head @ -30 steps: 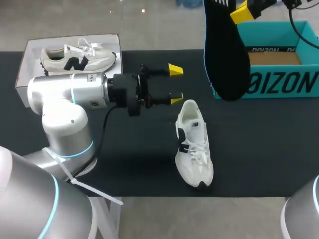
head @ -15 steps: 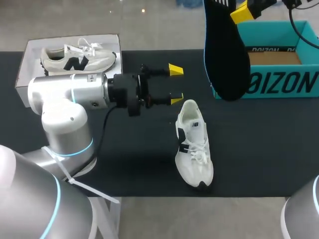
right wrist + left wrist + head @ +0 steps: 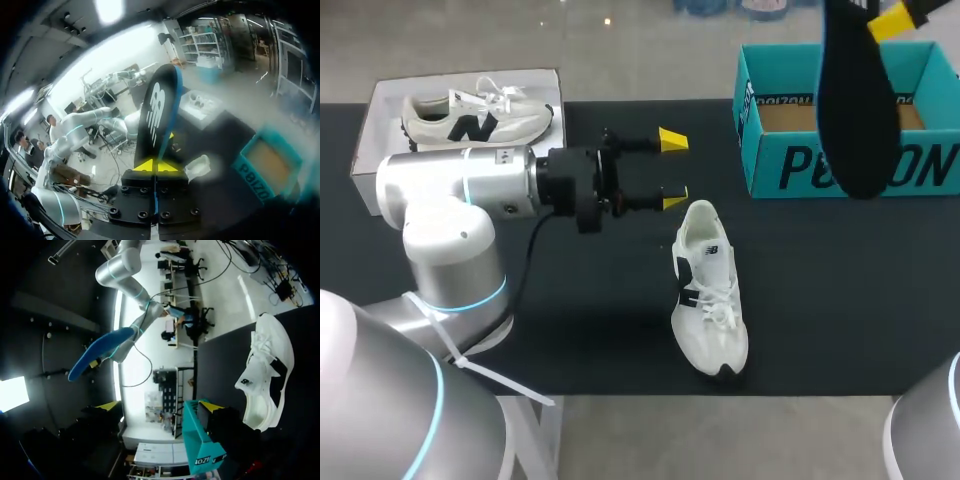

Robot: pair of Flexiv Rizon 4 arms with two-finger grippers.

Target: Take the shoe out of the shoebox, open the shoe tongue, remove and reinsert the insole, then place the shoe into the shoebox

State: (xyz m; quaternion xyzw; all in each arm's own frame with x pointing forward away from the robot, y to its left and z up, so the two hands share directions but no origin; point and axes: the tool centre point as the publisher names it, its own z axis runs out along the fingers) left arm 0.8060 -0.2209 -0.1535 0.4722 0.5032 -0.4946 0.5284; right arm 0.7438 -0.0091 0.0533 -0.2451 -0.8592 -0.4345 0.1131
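Swung rightward, the insole [image 3: 858,110] hangs near the box [image 3: 790,165], pinched by the right pincer [image 3: 155,165]; the left pincer [image 3: 672,170] gapes beside the shoe [image 3: 708,290] on the counter [image 3: 840,290]. Floppy, edge-held, it may slip or twist.

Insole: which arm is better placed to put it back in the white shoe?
Right. The right gripper is shut on the insole, held up near the teal shoebox. The left gripper is open and empty beside the heel end of the white shoe, likely better for steadying it.
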